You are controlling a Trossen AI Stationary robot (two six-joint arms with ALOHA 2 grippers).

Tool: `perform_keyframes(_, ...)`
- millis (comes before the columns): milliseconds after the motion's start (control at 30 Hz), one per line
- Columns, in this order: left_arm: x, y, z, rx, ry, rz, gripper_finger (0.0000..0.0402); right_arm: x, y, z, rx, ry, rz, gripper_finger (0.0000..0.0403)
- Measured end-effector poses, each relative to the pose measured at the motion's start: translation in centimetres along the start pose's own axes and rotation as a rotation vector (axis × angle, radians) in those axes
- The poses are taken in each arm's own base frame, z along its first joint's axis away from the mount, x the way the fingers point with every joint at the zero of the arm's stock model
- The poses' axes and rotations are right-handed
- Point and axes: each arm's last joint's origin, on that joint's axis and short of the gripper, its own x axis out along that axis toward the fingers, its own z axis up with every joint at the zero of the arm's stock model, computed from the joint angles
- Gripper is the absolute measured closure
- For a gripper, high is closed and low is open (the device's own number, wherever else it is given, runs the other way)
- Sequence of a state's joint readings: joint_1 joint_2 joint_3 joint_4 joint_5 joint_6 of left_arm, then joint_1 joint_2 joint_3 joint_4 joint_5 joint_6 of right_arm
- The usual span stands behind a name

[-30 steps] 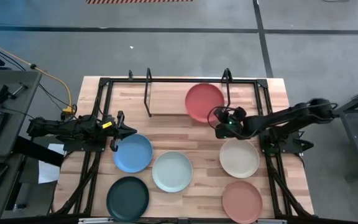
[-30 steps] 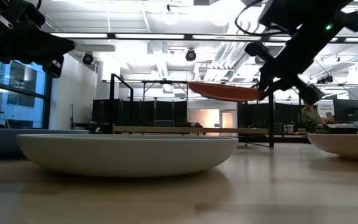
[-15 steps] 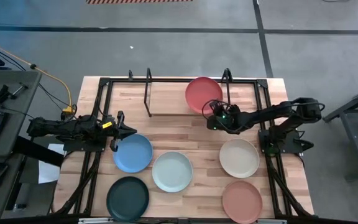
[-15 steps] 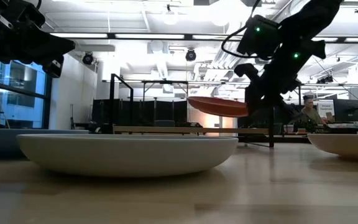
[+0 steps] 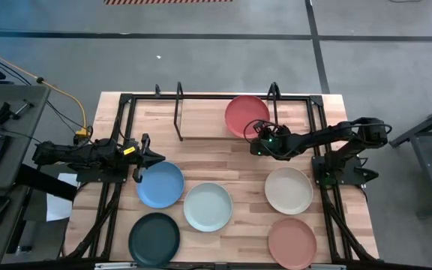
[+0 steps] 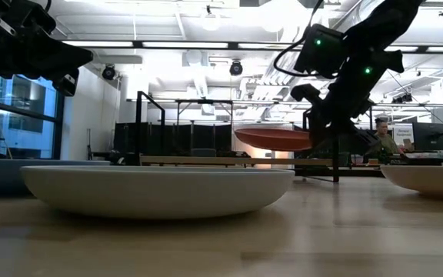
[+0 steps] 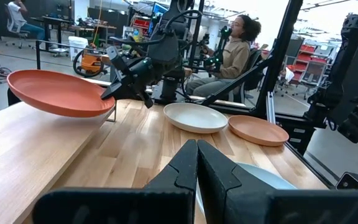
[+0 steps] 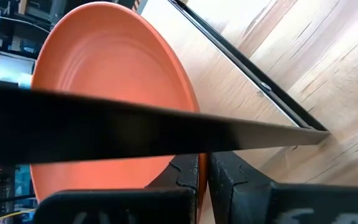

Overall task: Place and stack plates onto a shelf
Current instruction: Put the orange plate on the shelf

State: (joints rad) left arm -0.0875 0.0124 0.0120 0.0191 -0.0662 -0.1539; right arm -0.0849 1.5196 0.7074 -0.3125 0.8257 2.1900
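The coral red plate (image 5: 246,114) hangs in my right gripper (image 5: 258,142) just above the shelf's wood board (image 6: 206,161), between the black upright loops (image 5: 178,112). My left gripper (image 5: 147,155) is shut and waits at the table's left, beside the far-left rim of the blue plate (image 5: 160,184). On the tabletop, bases down, lie the pale mint plate (image 5: 208,206), dark green plate (image 5: 154,238), cream plate (image 5: 289,190) and terracotta pink plate (image 5: 292,242). My right gripper pinches the coral red plate's rim (image 8: 194,163) between its two fingers (image 8: 232,186), at the plate's near-right edge. The fingers come slanting down from the table's right. The plate (image 6: 275,138) is lifted clear of the shelf board and sits about level.
The shelf's thin black frame (image 5: 201,97) runs along the table's far edge, and one of its rails (image 8: 166,127) crosses the right wrist view in front of the plate. A seated person (image 7: 235,53) is beyond the table. Bare wood (image 5: 208,154) lies between shelf and plates.
My right gripper has moved toward the table's far edge and down, carrying the coral red plate. The plate has gone from tilted to about level and sits lower, closer to the shelf board. Most of the motion came early; in the last half second it has barely shifted.
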Motion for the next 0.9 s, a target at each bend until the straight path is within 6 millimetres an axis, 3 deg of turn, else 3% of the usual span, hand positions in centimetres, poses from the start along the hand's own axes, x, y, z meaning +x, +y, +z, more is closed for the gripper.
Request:
perform_keyframes(567, 0.0, 0.0, 0.0, 0.0, -0.001, 0.0, 0.0401, 0.0, -0.36, 0.19, -0.1, 0.001, -0.039, 0.0403)
perform_keyframes(900, 0.0, 0.0, 0.0, 0.0, 0.0, -0.001, 0.0401, 0.17, -0.3, 0.28, -0.016, 0.012, -0.054, 0.0403)
